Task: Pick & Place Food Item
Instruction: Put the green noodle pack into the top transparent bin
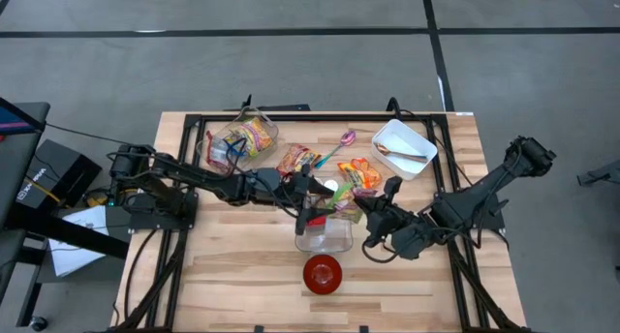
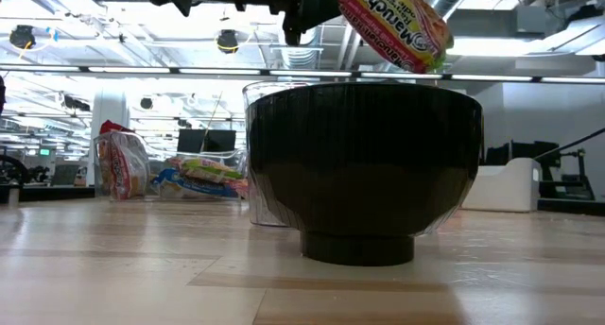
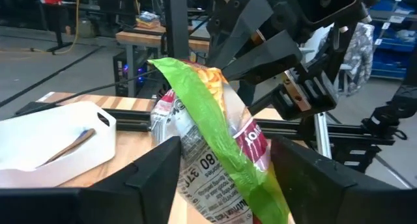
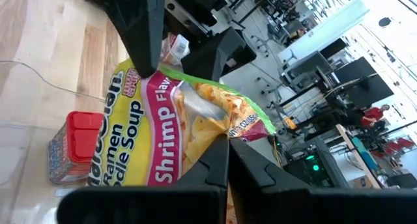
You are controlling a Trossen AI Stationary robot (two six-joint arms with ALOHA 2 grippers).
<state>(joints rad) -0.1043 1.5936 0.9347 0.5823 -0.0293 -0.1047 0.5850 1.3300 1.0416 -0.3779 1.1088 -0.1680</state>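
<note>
- Currently you have a ramen packet [image 4: 163, 133] held in your right gripper, in the air above the clear container [image 1: 324, 234] at the table's middle.
- You can read "Ramen ... Soup" and "Shrimp Flavor" on the packet in the right wrist view; the low view shows "Maruchan" on its face; the left wrist view shows only partial digits on the back, not legible as a whole.
- Your right gripper [image 4: 228, 160] has its fingers pressed together on the packet's edge, pinching the crimped seam.
- Your left gripper [image 3: 225, 175] straddles the packet, one finger to each side; you cannot tell from these views whether the fingers press on it or stand just off it.
- Your left arm reaches in level from the table's left side, stretched across toward the middle; your right arm comes in from the middle of the table's right side.
- You see a red-and-black bowl [image 1: 323, 273] just in front of the container, a white tray [image 1: 404, 148] at the right rear, and other snack packets [image 1: 298, 160] near the middle rear.
</note>
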